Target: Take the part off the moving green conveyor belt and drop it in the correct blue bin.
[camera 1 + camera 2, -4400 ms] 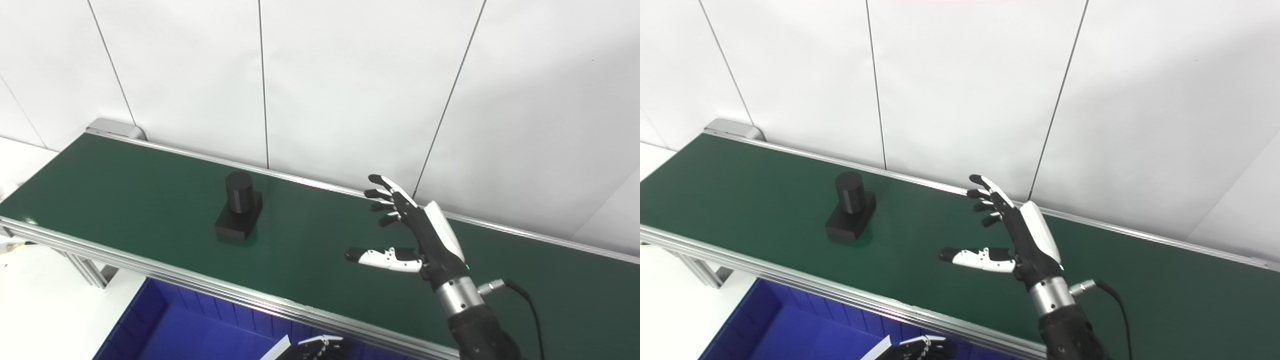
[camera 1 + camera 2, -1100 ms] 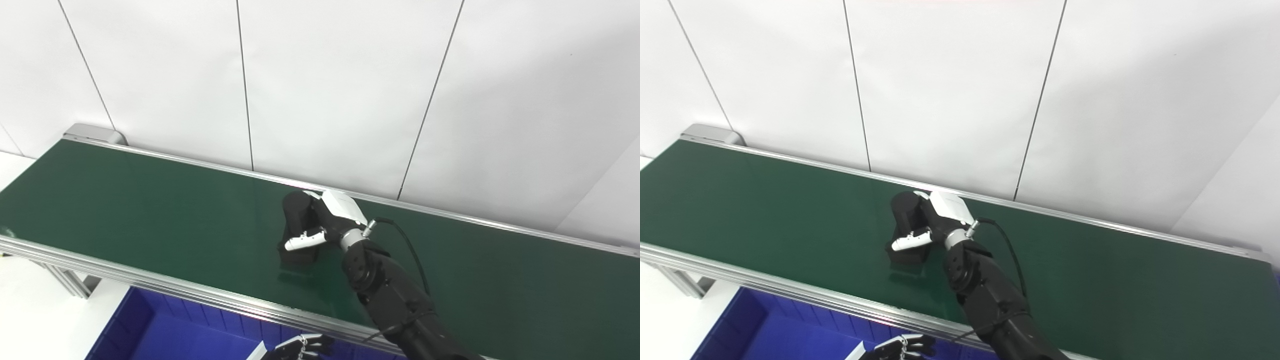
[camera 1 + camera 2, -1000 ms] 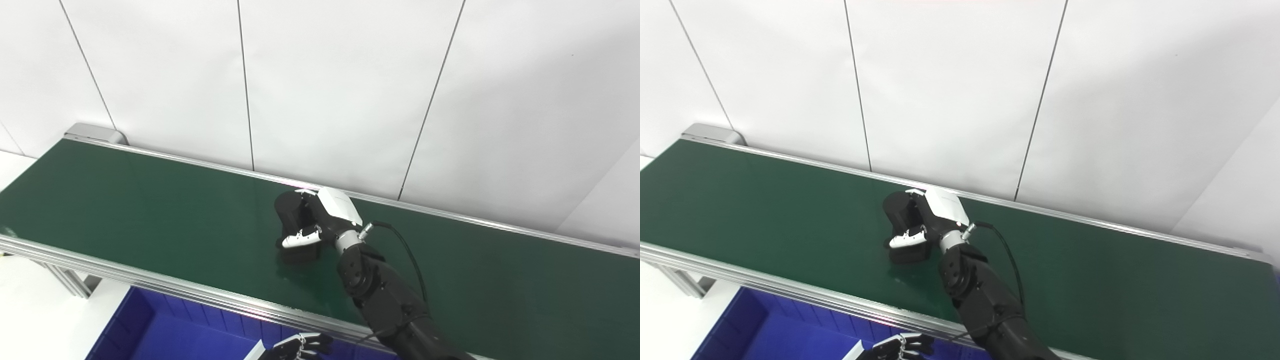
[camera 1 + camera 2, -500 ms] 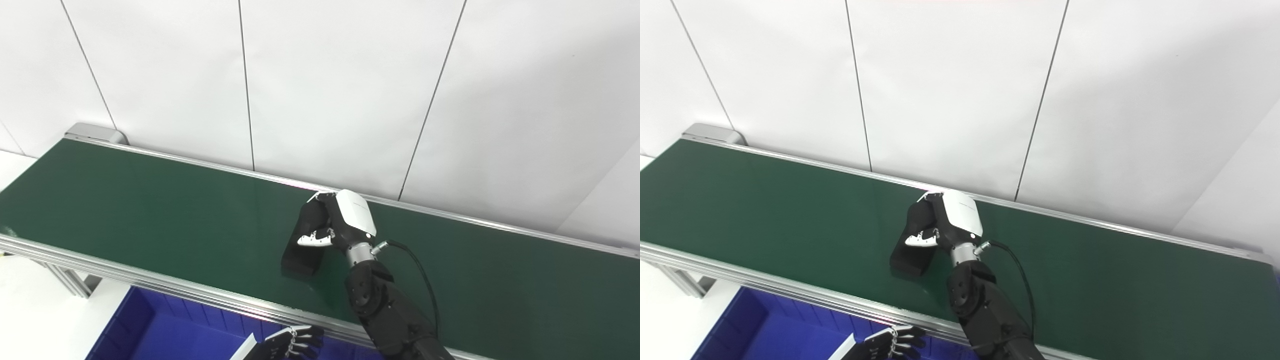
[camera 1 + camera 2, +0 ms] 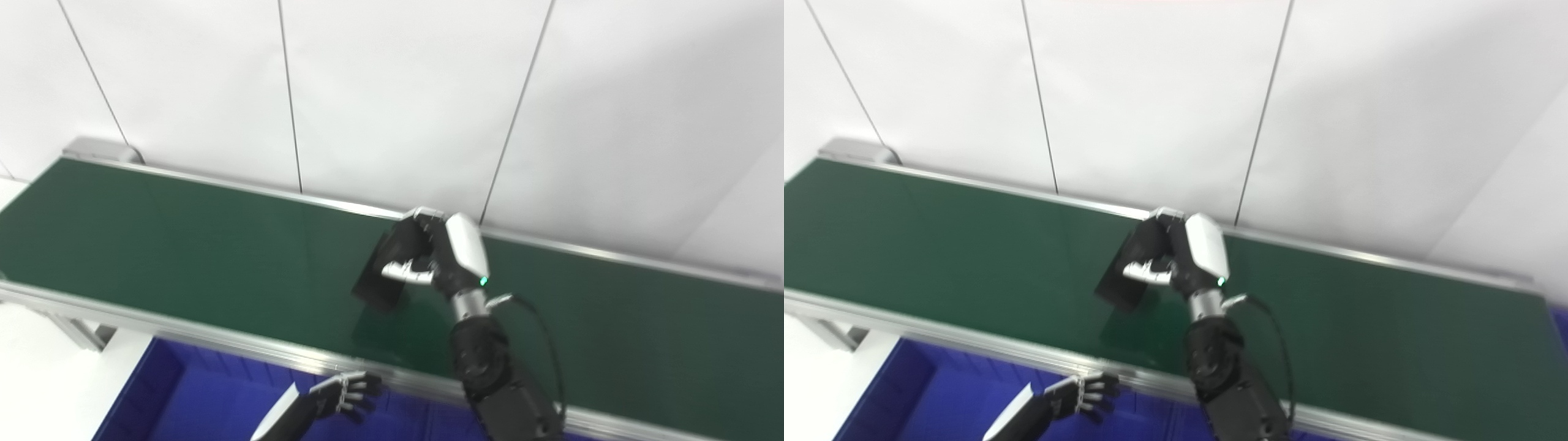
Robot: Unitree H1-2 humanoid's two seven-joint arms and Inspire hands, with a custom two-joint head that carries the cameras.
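The black part (image 5: 384,272), a cylinder on a square base, is held tilted above the green conveyor belt (image 5: 184,245), clear of the surface. My right hand (image 5: 438,257) is shut around its cylinder, also seen in the right eye view (image 5: 1179,257), with the base sticking out to the lower left (image 5: 1118,286). My left hand (image 5: 343,395) hangs low in front of the belt's near rail, over the blue bin (image 5: 184,398), fingers spread and empty.
The belt's near aluminium rail (image 5: 184,334) runs across the front, the far rail along the white wall (image 5: 392,92). The belt's end roller (image 5: 98,150) is at the far left. A second patch of blue (image 5: 1562,318) shows at the right edge.
My right hand closed on the part and lifted it off the belt, tilting it. My left hand rose further into view. The camera has shifted a little.
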